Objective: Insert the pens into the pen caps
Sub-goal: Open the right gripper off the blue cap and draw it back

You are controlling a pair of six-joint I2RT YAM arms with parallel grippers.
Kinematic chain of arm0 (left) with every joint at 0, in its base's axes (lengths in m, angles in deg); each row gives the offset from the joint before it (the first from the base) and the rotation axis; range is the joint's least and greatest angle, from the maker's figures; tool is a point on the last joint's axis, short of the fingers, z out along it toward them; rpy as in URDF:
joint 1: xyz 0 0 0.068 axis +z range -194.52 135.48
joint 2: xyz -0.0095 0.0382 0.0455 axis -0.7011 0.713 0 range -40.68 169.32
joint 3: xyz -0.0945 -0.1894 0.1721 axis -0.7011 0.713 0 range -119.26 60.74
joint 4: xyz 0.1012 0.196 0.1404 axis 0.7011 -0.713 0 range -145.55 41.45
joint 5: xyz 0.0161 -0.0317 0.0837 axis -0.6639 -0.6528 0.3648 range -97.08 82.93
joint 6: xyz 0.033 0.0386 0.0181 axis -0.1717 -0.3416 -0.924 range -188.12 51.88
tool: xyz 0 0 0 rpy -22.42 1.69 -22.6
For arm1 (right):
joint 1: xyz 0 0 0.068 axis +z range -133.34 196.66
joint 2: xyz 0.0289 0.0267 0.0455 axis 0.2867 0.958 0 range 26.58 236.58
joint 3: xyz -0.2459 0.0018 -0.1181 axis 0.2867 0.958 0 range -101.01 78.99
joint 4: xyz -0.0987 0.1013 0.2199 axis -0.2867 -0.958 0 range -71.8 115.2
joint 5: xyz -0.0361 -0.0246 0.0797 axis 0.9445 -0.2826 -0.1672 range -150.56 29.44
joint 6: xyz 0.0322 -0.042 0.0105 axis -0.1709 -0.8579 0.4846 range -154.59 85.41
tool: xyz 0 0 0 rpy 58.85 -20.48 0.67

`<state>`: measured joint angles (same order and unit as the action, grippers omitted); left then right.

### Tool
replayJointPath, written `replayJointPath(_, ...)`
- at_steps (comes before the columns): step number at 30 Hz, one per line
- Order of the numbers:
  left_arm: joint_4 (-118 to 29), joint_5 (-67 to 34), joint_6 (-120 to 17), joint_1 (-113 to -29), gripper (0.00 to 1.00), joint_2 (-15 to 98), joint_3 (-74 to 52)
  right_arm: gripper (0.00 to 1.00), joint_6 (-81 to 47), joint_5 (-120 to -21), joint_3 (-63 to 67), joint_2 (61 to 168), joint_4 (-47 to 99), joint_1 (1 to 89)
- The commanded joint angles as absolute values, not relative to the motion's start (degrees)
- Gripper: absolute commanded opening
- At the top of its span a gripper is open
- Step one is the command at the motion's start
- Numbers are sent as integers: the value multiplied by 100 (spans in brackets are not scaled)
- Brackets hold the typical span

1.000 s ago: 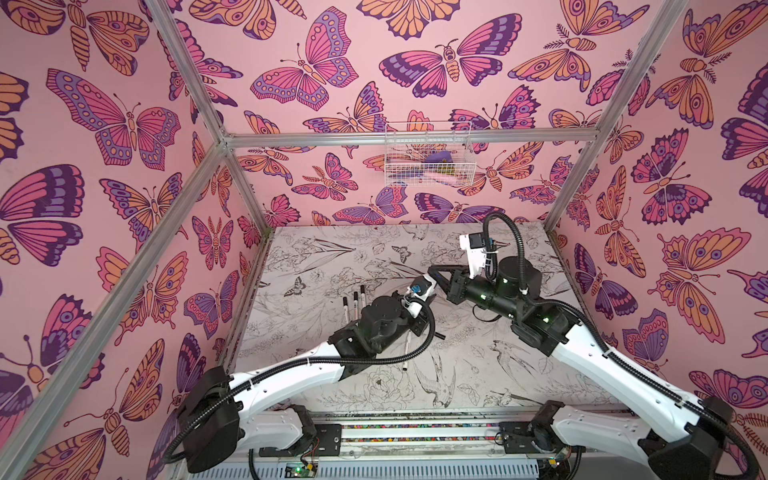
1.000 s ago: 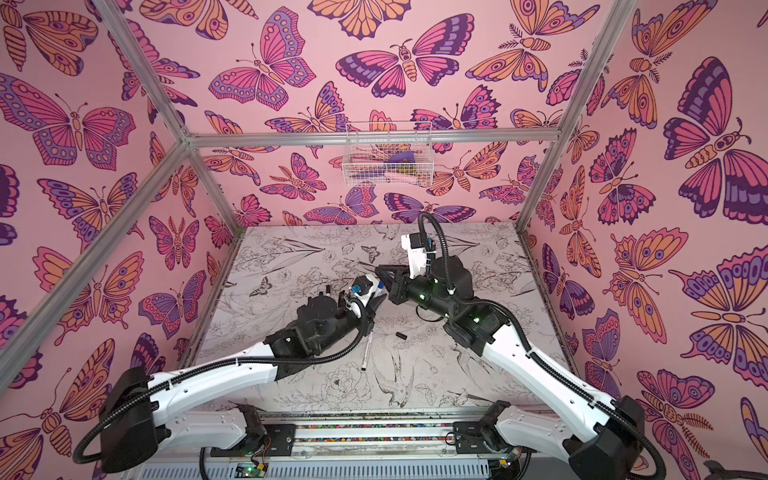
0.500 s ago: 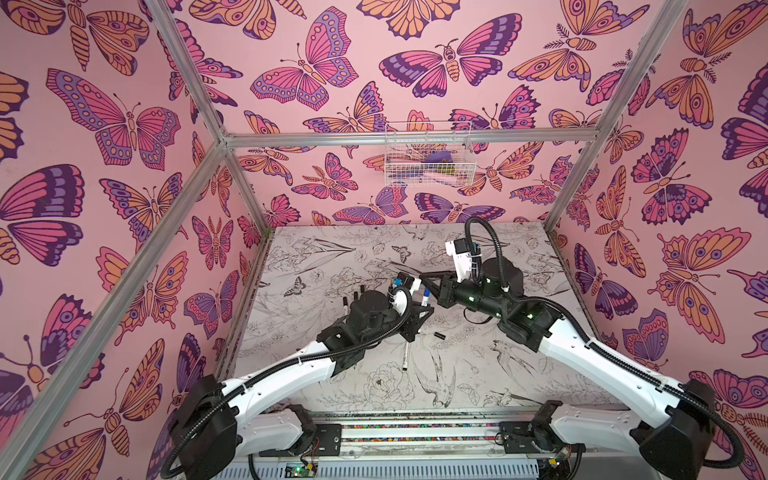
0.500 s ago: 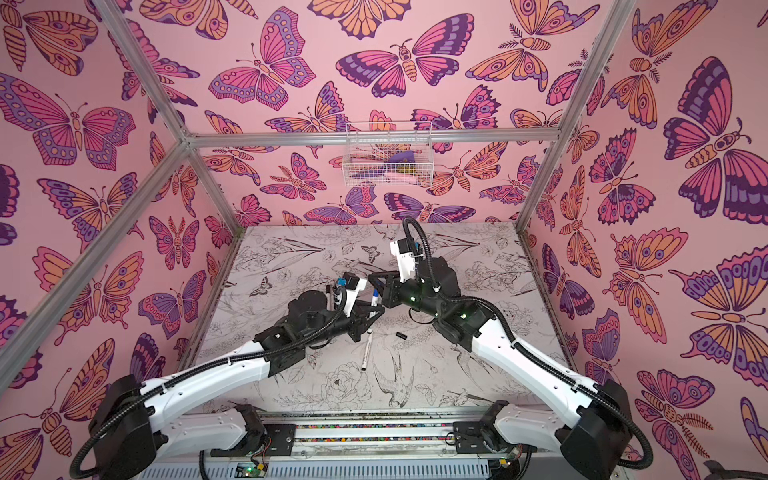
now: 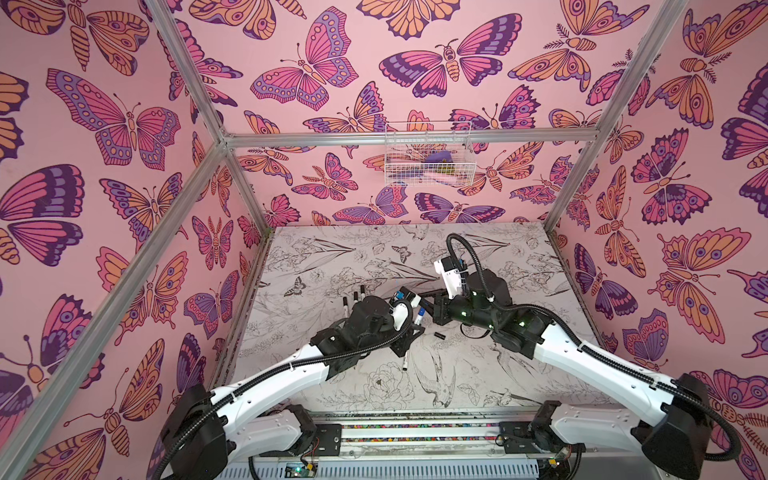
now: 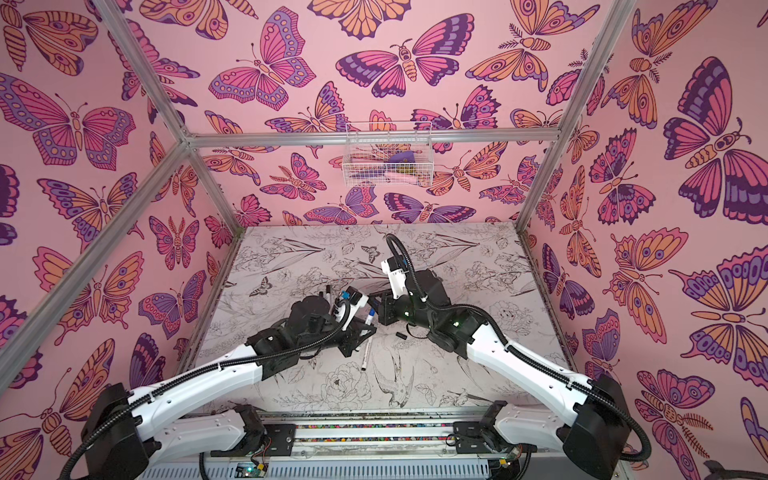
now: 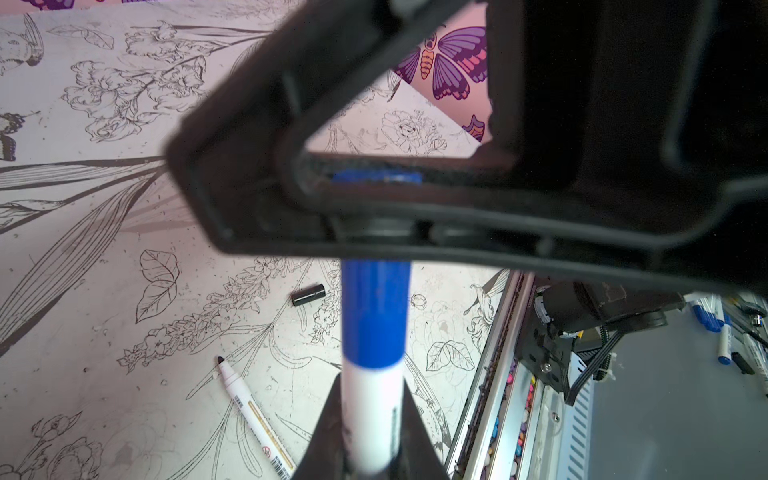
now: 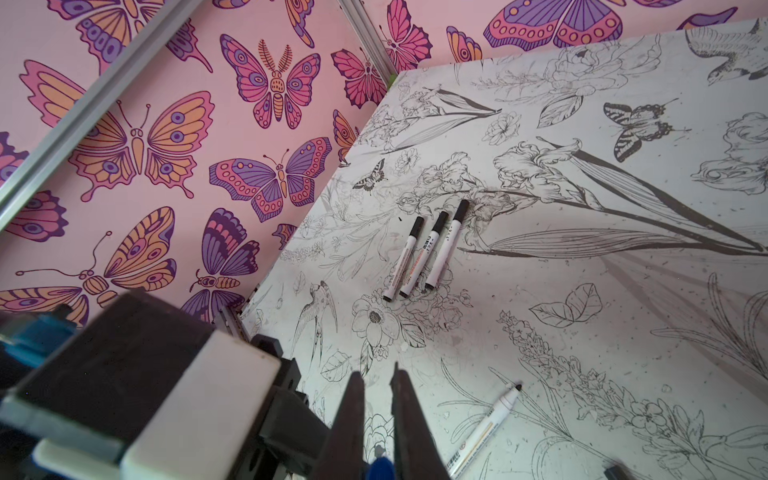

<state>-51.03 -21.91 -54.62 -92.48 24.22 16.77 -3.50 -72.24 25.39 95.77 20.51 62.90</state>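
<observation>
My left gripper (image 7: 372, 399) is shut on the white barrel of the blue pen (image 7: 372, 411), which shows in both top views (image 5: 419, 316) (image 6: 370, 316). The blue cap (image 7: 374, 316) sits over its end. My right gripper (image 8: 376, 374) is shut on that cap (image 8: 380, 469), meeting the left gripper mid-table (image 5: 430, 309). Three black-capped pens (image 8: 432, 249) lie side by side at the back left (image 5: 353, 300). An uncapped pen (image 7: 253, 411) (image 8: 486, 428) (image 5: 405, 359) lies near a loose black cap (image 7: 307, 294) (image 5: 439, 334) (image 6: 401, 335).
A white wire basket (image 5: 428, 158) hangs on the back wall. Butterfly-papered walls close in the flower-printed table (image 5: 519, 374) on three sides. The arm bases stand on a metal rail (image 5: 415, 428) along the front edge.
The right arm has slid left and closer to the left gripper. The left arm has shifted a little left. Both grippers stay shut on the blue pen and cap.
</observation>
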Motion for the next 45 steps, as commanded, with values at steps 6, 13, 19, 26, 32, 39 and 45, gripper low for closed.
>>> replayJointPath(6,310,-1606,-5833,-9105,0,1917,1056,0,-790,-7952,3222,10225,-929,7002)
replayJointPath(13,352,-901,-5928,-9110,0,1992,1090,0,-647,-8351,3421,10026,-435,7098)
replayJointPath(19,549,-920,-5991,-9110,0,2254,898,0,-815,-8385,3276,10261,-712,7106)
replayJointPath(26,1144,-1248,-5862,-9111,0,2920,255,0,-917,-8467,3158,10242,-636,7098)
replayJointPath(32,1184,-1410,-5805,-9110,0,2987,158,0,-750,-8521,3273,9871,-432,6842)
replayJointPath(39,-10,-1613,-5366,-9110,0,2250,1309,0,-323,-8808,3696,8924,364,5949)
replayJointPath(45,-505,-1527,-4761,-9229,0,1978,2633,5,-248,-8605,3540,8532,821,5921)
